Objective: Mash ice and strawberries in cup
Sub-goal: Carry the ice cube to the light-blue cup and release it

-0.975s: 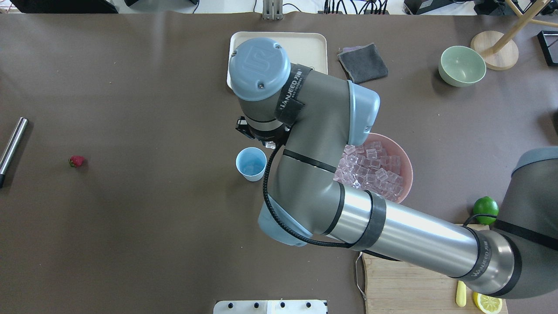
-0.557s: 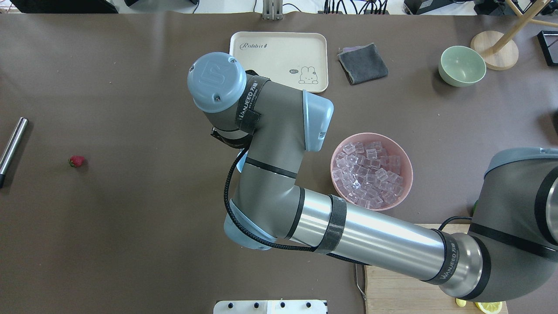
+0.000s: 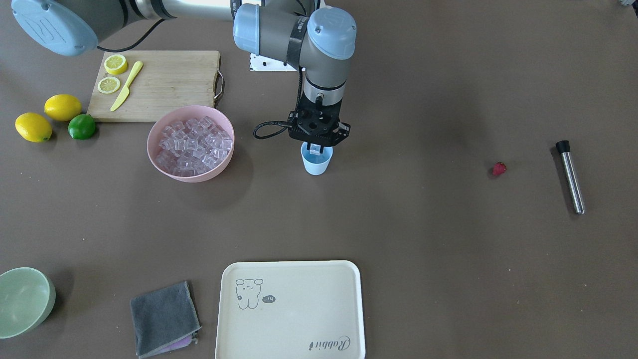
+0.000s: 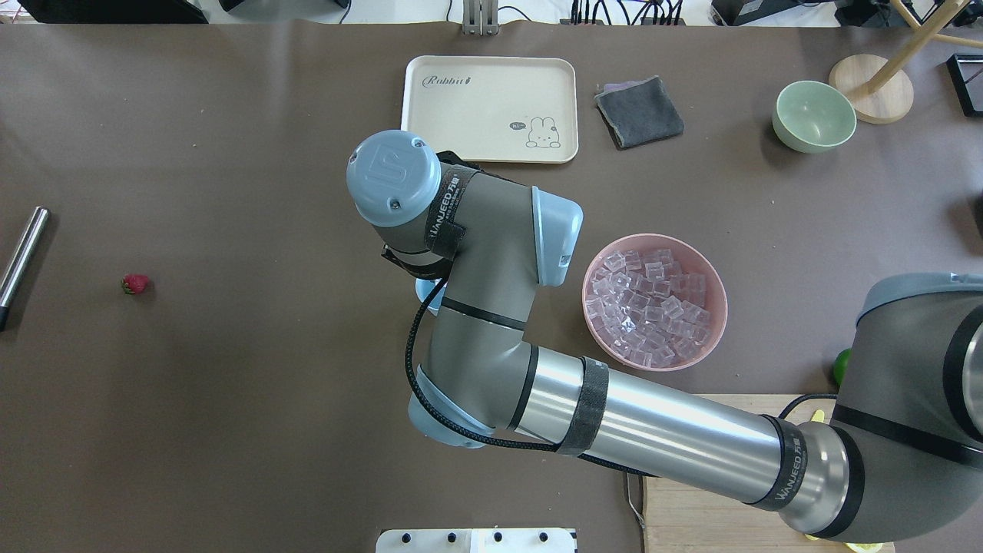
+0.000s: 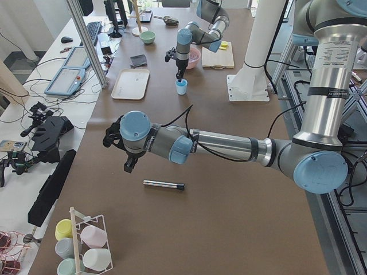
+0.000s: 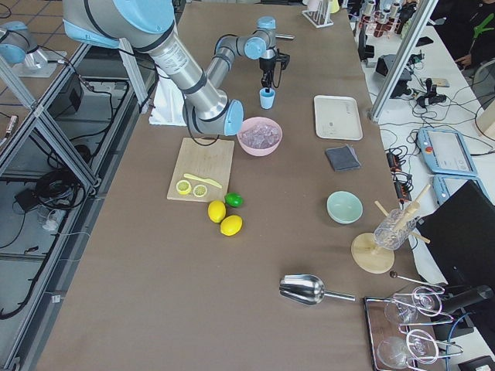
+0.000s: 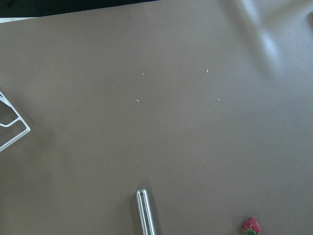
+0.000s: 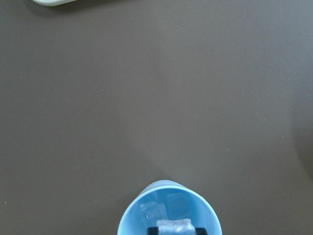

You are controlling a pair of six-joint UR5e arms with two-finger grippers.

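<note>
The right pincer [image 3: 316, 147] pinches an ice cube [image 8: 175, 227] just inside the pale blue cup [image 3: 316, 165] directly beneath it.

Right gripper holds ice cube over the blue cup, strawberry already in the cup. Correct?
No. The strawberry lies on the table near the metal rod, as the front-facing view shows. The right gripper does hold an ice cube over the cup.
</note>
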